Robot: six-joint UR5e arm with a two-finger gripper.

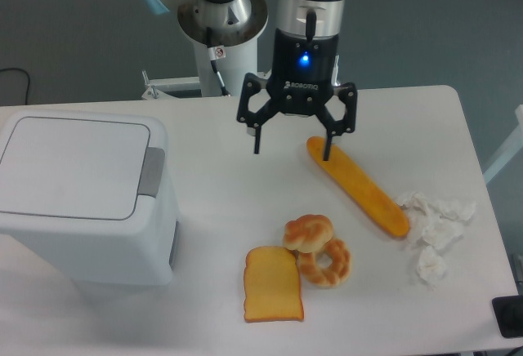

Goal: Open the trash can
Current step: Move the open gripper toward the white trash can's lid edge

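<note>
The trash can (pixel 78 201) is a large boxy white bin at the left of the table. Its flat lid (pixel 69 164) lies shut, and the grey push tab (pixel 151 171) sits on the lid's right edge. My gripper (pixel 292 145) hangs above the table's middle, to the right of the can and well apart from it. Its two black fingers are spread wide and hold nothing. The right fingertip (pixel 328 153) is high above the table and overlaps the far end of a baguette in the view.
A long baguette (pixel 357 184) lies diagonally right of centre. A toast slice (pixel 272 285), a twisted roll (pixel 308 231) and a bread ring (pixel 327 264) lie in front. Crumpled white paper (pixel 433 229) sits at the right edge. The arm base (pixel 219 25) stands behind.
</note>
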